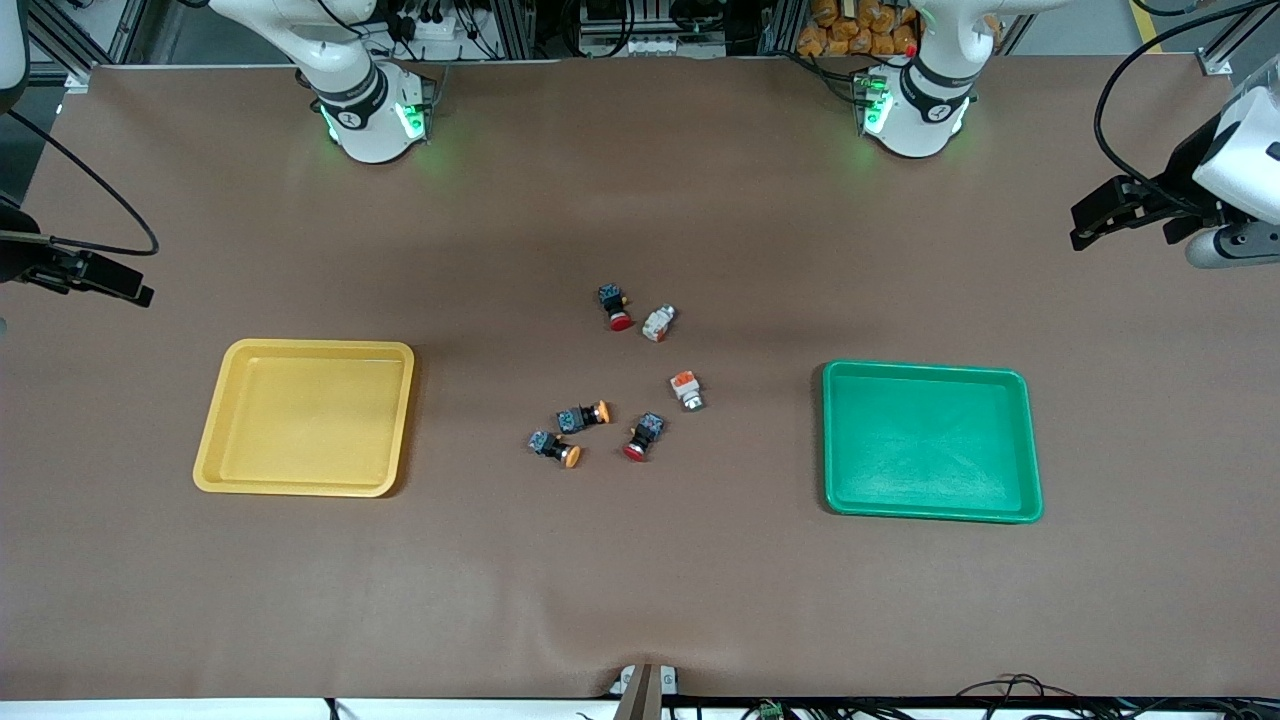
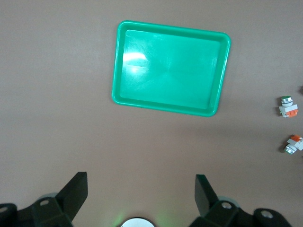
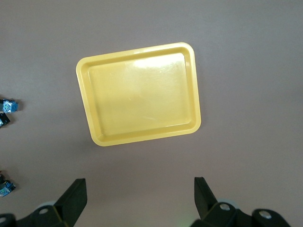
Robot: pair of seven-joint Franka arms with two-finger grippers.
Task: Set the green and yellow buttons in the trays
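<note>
Two dark switches with orange-yellow caps (image 1: 584, 416) (image 1: 555, 448) and two white-bodied switches (image 1: 658, 322) (image 1: 686, 390) lie loose mid-table, between the yellow tray (image 1: 305, 417) and the green tray (image 1: 930, 440). Both trays are empty. My left gripper (image 1: 1085, 225) is open and empty, high over the left arm's end of the table. Its wrist view shows the open gripper (image 2: 140, 189), the green tray (image 2: 170, 68) and the white switches (image 2: 288, 106) (image 2: 293, 143). My right gripper (image 1: 125, 285) is open and empty, high over the right arm's end. Its wrist view shows the open gripper (image 3: 138, 191) and the yellow tray (image 3: 142, 99).
Two dark switches with red caps (image 1: 614, 306) (image 1: 642, 436) lie among the others. Dark switch bodies (image 3: 7, 106) show at the edge of the right wrist view. The brown mat (image 1: 640, 580) covers the whole table.
</note>
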